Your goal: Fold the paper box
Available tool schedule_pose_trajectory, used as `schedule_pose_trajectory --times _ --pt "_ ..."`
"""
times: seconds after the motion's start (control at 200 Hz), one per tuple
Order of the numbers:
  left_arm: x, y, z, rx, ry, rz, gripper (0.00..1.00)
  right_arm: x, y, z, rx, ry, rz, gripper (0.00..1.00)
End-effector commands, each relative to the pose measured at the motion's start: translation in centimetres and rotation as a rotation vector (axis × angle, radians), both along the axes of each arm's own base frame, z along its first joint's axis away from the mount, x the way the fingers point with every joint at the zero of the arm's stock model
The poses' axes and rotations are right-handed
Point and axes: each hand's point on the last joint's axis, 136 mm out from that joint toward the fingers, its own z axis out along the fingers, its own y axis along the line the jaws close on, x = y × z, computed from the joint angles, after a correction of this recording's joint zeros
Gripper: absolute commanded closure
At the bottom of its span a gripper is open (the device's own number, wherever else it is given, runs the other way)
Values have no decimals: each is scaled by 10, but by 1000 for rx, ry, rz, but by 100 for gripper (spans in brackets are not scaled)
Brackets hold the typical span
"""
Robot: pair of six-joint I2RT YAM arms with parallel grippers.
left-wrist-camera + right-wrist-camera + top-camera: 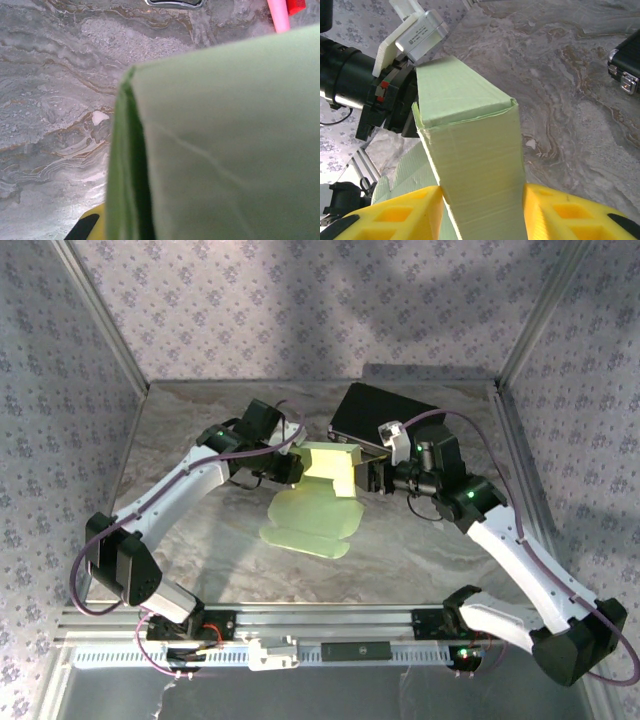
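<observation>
We judge the paper box [475, 150] light and crush-prone: left gripper [288, 472] pinched on its edge, right gripper [482, 200] part open with the sleeve between its fingers; hold near creases.

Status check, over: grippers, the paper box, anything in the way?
Left gripper shut on the paper box. Right gripper straddles its raised fold, grip unclear. Black box close behind.
</observation>
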Motion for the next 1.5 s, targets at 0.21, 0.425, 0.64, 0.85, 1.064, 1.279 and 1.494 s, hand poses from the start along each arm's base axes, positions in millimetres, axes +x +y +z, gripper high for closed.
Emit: schedule_pose_trajectory --times 0.21,0.425,0.64,0.85,1.064,1.279,1.494 --pt "-2 -9 9 -12 0 -27 100 3 4 10 -29 -46 -6 51" --pt "-1 -9 8 -1 -2 -25 100 2 6 9 -40 -46 -3 50" --pt "-1 -12 10 6 -8 -30 100 8 2 2 -87 -38 -43 52" --pt "-2 -12 10 14 -11 -20 100 17 -3 -6 -172 -44 -131 56" --pt "-4 -13 9 30 -13 -13 100 23 -8 -11 -248 -56 -224 70" --pt "-5 -13 11 47 -10 12 100 30 -14 -9 -351 -90 -335 79" --pt "-7 -19 10 56 2 36 100 32 -20 -16 -467 -104 -433 91"
